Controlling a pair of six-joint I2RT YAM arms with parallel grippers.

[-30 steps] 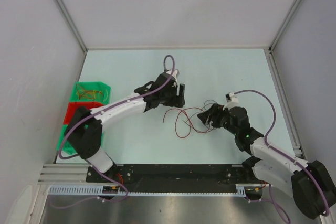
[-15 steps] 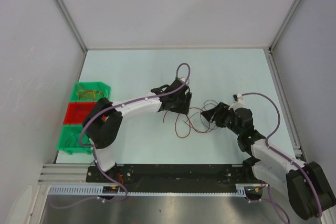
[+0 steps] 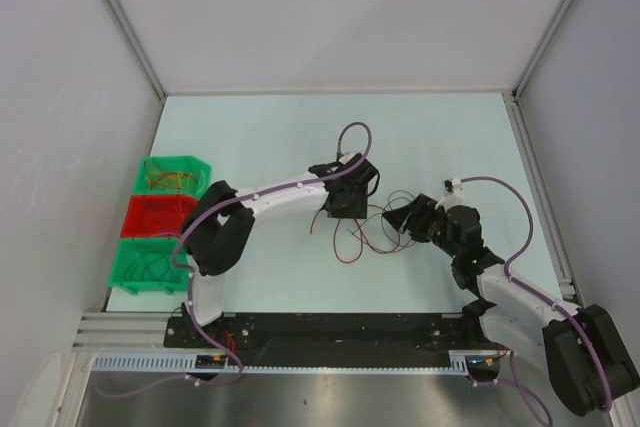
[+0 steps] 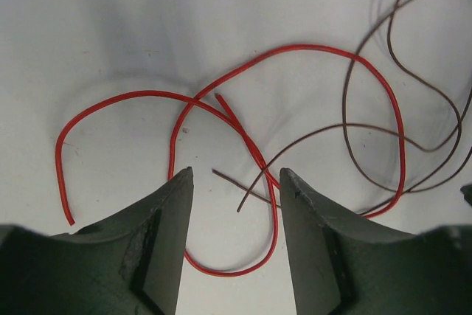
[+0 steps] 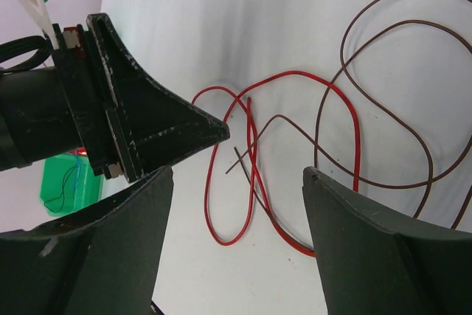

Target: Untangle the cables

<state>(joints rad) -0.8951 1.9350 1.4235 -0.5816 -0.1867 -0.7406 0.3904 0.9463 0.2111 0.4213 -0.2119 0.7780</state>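
Red wire (image 4: 221, 101) crosses the brown wire (image 4: 413, 138); the spread left claw (image 4: 234, 182) could pinch both, as could the spread right claw (image 5: 237, 182).

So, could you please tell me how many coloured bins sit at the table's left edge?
3, stacked in a column: a green bin farthest from the arms holding wires, a red bin in the middle, and another green bin nearest, partly hidden by the left arm.

Plain white walls (image 3: 330, 7) enclose a pale table (image 3: 260, 137); green and red bins (image 3: 160, 222) sit at its left edge.
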